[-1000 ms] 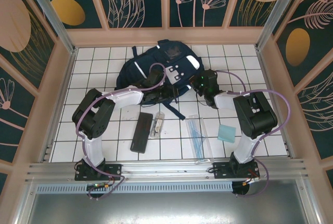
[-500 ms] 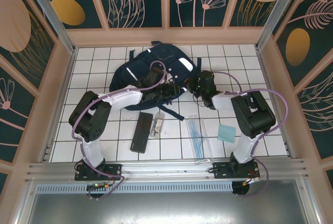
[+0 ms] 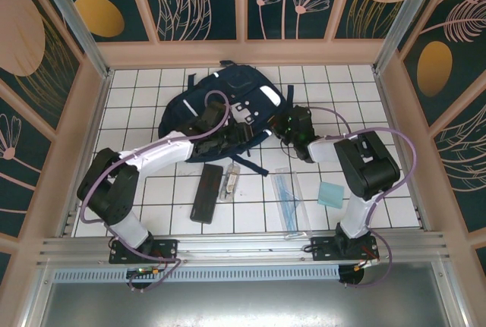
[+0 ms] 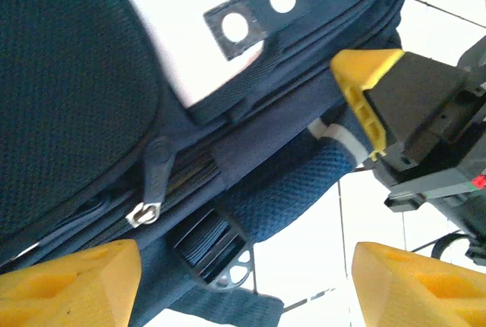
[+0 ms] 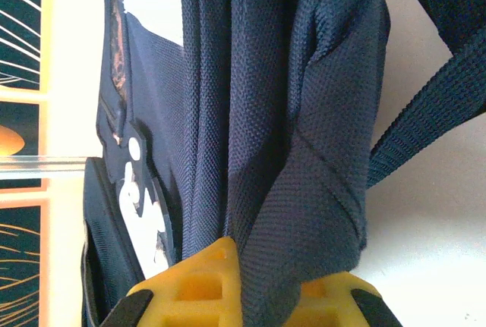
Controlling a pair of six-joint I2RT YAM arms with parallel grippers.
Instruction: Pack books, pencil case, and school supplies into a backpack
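The navy backpack [image 3: 216, 107] lies at the back middle of the tiled floor, its white stripe facing up. My right gripper [image 5: 273, 297] is shut on a fold of the backpack's fabric [image 5: 304, 152] at its right edge [image 3: 282, 124]. My left gripper [image 4: 243, 289] is open over the pack's near side [image 3: 241, 134], above a zipper pull [image 4: 148, 190] and a strap buckle [image 4: 220, 251]. In front lie the black pencil case [image 3: 206, 193], a small clear tube [image 3: 231, 183], the clear ruler set [image 3: 287, 194] and the teal pad [image 3: 332, 194]. The books are out of view.
Dark straps [image 3: 254, 156] trail from the pack toward the tube. Wooden walls [image 3: 87, 137] fence the floor on the left, back and right. Bare tiles [image 3: 152, 190] lie at the near left.
The backpack has turned and shifted left, held by the right gripper. My left arm has stretched out along the pack's near side, and its jaws have widened a little.
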